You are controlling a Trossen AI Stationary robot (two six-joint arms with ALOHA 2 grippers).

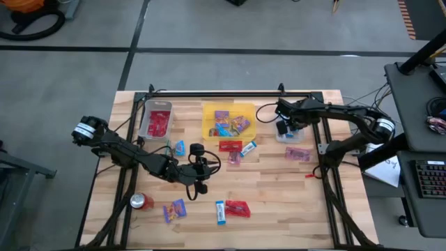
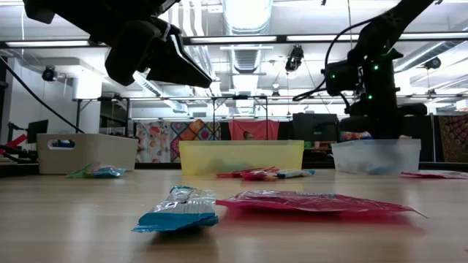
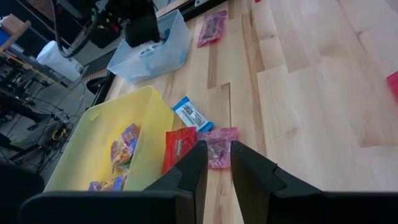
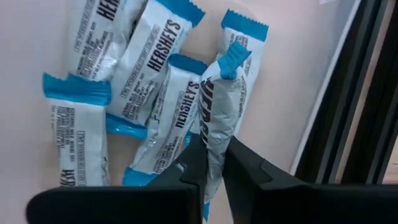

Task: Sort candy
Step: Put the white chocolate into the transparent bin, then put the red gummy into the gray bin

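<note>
Right gripper, upper right of the high view: jaws pinched a blue-and-white bar over the clear bin, apparently for dropping among its like. Left gripper, centre-left: jaws narrowly parted, empty, above loose candy.

three bins behind, candy scattered before
</note>
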